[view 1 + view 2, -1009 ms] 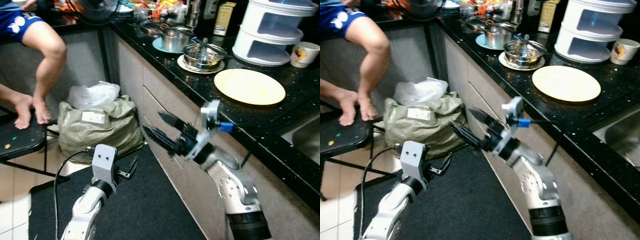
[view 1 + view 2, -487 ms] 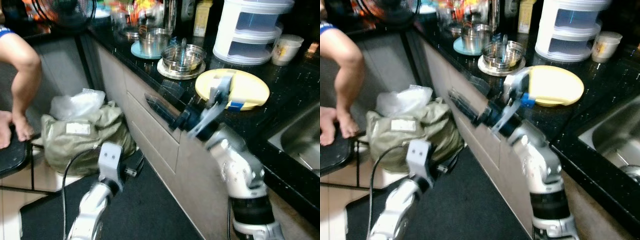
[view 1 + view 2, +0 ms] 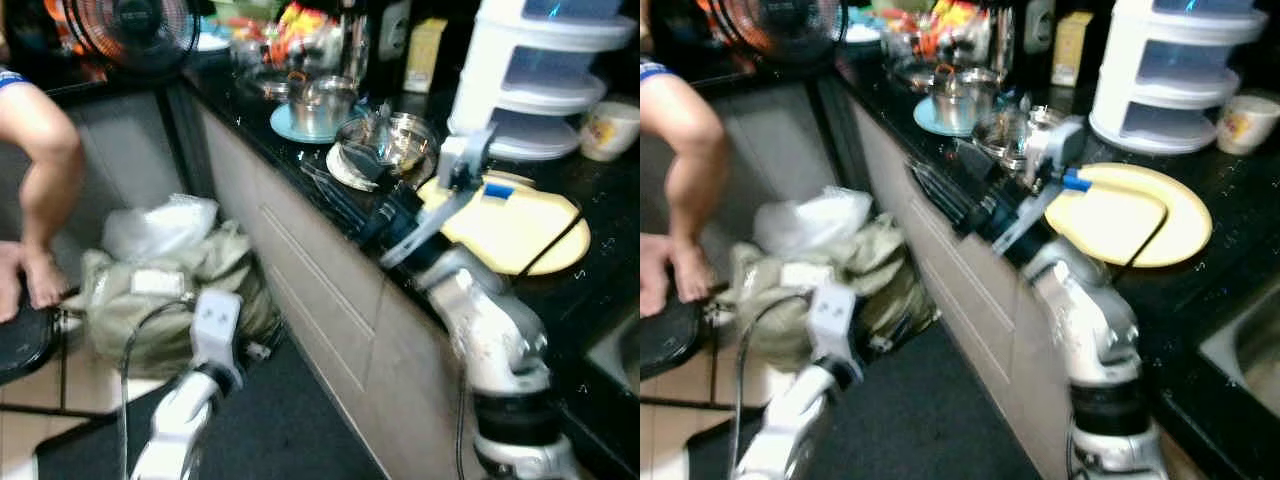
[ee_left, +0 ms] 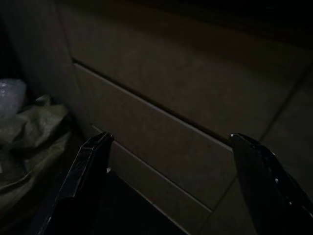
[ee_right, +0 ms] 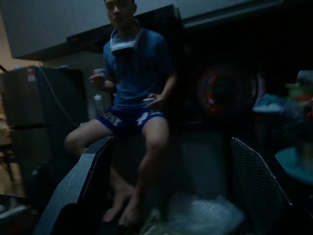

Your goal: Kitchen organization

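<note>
Kitchen desk (image 3: 590, 300), black stone top, runs along robot's right, front edge over beige drawer fronts (image 3: 320, 300). Nearest: left gripper (image 4: 171, 191) hangs low by dark floor mat (image 3: 280, 440), jaws spread wide, facing drawers. Right gripper (image 3: 335, 180) raised well above desk top, jaws apart, empty, pointing away along desk. Yellow plate (image 3: 525, 225) just behind its wrist. Farther: steel bowl (image 3: 395, 140), white tiered rack (image 3: 550, 80), cup (image 3: 610, 130). Green bag (image 3: 150, 300) on floor; person's leg (image 3: 40, 150) far left.
</note>
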Motion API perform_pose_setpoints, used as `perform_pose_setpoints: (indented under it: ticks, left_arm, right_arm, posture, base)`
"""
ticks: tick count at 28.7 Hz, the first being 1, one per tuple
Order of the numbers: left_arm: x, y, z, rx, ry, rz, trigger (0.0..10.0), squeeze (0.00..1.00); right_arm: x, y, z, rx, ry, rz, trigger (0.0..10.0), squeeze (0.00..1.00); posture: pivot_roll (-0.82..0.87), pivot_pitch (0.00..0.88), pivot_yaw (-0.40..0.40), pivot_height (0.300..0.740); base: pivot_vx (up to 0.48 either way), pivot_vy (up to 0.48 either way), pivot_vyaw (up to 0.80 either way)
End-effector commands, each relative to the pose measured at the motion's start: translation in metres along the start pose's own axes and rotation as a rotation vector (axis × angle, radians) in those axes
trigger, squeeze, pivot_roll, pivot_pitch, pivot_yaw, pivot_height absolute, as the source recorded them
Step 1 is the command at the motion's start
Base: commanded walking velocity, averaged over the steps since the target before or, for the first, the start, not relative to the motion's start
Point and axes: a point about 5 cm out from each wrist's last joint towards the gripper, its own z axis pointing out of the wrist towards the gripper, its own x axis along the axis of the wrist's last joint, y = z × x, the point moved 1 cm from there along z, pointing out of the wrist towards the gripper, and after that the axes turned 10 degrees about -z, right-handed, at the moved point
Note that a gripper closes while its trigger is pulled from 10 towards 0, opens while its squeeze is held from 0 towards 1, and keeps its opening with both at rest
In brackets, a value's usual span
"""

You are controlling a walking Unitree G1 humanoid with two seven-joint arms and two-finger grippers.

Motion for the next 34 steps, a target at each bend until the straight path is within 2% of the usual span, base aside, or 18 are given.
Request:
perform_pose_setpoints:
  ticks: [1,9,17,21,23,25,29,31,34]
  left_arm:
    - [-0.001,-0.006,-0.003,0.013,-0.009,0.007,10.0,0.0]
    - [-0.002,-0.006,-0.003,0.02,-0.006,-0.003,10.0,0.0]
    - [-0.002,-0.005,-0.003,0.012,-0.01,0.0,10.0,0.0]
    - [-0.002,-0.005,-0.003,0.01,-0.012,-0.001,10.0,0.0]
    - [-0.003,-0.005,-0.004,0.009,-0.013,-0.002,10.0,0.0]
    - [-0.003,-0.005,-0.004,0.009,-0.014,-0.002,10.0,0.0]
    - [-0.003,-0.005,-0.003,0.006,-0.015,-0.006,10.0,0.0]
    - [-0.003,-0.004,-0.003,0.006,-0.015,-0.006,10.0,0.0]
    - [-0.003,-0.004,-0.003,0.006,-0.015,-0.007,10.0,0.0]
  right_arm:
    - [0.006,-0.003,0.004,0.017,0.018,-0.002,10.0,0.0]
    - [0.021,0.02,-0.002,-0.041,-0.016,-0.11,10.0,0.0]
    - [0.031,0.033,-0.013,-0.028,-0.086,-0.259,10.0,0.0]
    - [0.035,0.035,-0.016,-0.011,-0.1,-0.297,10.0,0.0]
    - [0.039,0.032,-0.023,0.07,-0.137,-0.336,10.0,0.0]
    - [0.04,0.031,-0.025,0.088,-0.146,-0.344,10.0,0.0]
    - [0.031,0.012,-0.044,0.318,-0.307,-0.426,10.0,0.0]
    - [0.03,0.011,-0.046,0.336,-0.321,-0.431,10.0,0.0]
    - [0.023,0.005,-0.055,0.413,-0.406,-0.471,10.0,0.0]
  posture:
    - [0.07,0.0,-0.019,0.74]
    - [0.07,0.0,-0.021,0.74]
    - [0.07,0.0,-0.02,0.74]
    - [0.07,0.0,-0.02,0.74]
    - [0.07,0.0,-0.018,0.74]
    - [0.07,0.0,-0.018,0.74]
    - [0.07,0.0,-0.02,0.74]
    - [0.07,0.0,-0.02,0.74]
    - [0.07,0.0,-0.02,0.74]
  base:
    - [0.401,0.0,0.0]
    - [0.093,0.0,0.0]
    - [0.0,0.0,-0.75]
    - [0.0,0.0,-0.79]
    - [0.0,0.0,-0.35]
    - [0.0,0.0,0.0]
    - [0.0,0.0,0.0]
    - [0.0,0.0,0.0]
    - [0.0,0.0,0.0]
